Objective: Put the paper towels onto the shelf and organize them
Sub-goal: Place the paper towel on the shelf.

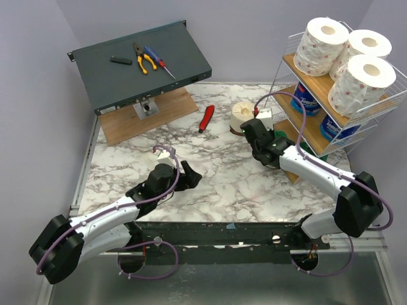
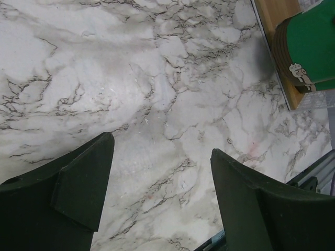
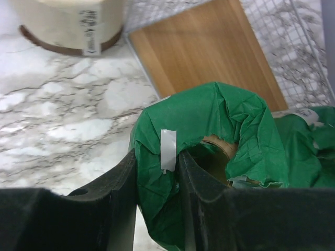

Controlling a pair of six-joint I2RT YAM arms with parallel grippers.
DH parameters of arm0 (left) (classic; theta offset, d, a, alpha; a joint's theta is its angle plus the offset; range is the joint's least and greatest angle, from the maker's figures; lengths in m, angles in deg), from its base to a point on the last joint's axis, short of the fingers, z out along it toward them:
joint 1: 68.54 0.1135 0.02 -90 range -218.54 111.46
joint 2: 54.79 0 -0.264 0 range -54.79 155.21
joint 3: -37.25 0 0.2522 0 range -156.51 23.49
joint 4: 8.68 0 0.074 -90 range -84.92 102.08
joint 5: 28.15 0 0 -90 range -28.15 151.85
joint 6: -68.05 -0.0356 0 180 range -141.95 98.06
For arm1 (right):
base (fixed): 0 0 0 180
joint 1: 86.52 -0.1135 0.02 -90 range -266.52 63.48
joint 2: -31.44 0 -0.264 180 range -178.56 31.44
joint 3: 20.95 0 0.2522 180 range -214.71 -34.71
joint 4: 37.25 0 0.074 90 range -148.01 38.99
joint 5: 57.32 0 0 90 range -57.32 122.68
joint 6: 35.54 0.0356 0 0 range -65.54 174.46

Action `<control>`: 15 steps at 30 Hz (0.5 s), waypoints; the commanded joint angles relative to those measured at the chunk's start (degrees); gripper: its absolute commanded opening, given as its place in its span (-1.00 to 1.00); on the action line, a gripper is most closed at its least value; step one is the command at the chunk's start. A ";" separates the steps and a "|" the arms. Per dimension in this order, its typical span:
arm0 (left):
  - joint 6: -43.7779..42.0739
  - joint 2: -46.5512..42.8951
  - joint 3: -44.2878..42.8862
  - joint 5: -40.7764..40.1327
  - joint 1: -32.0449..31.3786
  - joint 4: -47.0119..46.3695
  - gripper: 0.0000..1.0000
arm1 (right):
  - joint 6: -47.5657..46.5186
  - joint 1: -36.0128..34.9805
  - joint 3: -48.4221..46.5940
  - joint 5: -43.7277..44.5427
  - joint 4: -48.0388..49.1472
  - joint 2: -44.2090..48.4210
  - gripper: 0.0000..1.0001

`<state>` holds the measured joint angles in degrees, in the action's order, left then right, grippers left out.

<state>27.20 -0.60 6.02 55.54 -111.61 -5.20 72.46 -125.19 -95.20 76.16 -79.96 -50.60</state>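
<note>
From above you get the whole layout. The shelf (image 1: 289,61) stands at the right edge of the marble table (image 1: 222,184). Three speckled white rolls (image 1: 362,82) sit on its top tier and two blue-wrapped rolls (image 1: 305,98) on the middle one. A cream roll (image 1: 243,115) stands on end on the marble near the shelf's foot, and a red-handled tool (image 1: 206,117) lies near it. At the far left a dark grey box (image 1: 140,63) rests on a wooden board (image 1: 149,117) and carries pliers (image 1: 145,58) and a screwdriver (image 1: 160,63). Pale lilac walls (image 1: 254,25) close in the table. Your left gripper (image 1: 189,173) hovers over mid-table. Your right gripper (image 1: 256,132) sits low by the bottom tier, just beside the cream roll, and its own body hides its load.

The left wrist camera shows you what the overhead view cannot. Both fingers (image 2: 78,183) stand wide apart over bare marble with nothing between them. At the upper right a green roll (image 2: 309,47) lies on a wood tier.

The right wrist camera shows you the grip. The claw is clamped on a green-wrapped roll (image 3: 209,125), one finger outside the wrapper and the other in the cardboard core, pinching the wall. A neighbour roll (image 3: 306,141), also green, shows at the right edge. Tier wood and wire lie behind it. You cannot tell whether the held roll rests on anything.
</note>
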 commanded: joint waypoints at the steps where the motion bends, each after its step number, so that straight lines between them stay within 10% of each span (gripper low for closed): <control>1: 0.12 1.23 -1.92 2.24 0.27 -2.09 0.53 | 1.36 1.98 1.15 5.18 2.84 2.61 -0.42; 15: -1.02 3.87 -2.89 3.76 0.27 -4.46 0.53 | 0.35 5.14 0.97 14.17 10.72 -2.44 -0.45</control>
<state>27.16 3.03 5.12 57.88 -111.61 -7.63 73.71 -120.91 -94.00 84.27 -74.58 -51.65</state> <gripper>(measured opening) 0.767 0.335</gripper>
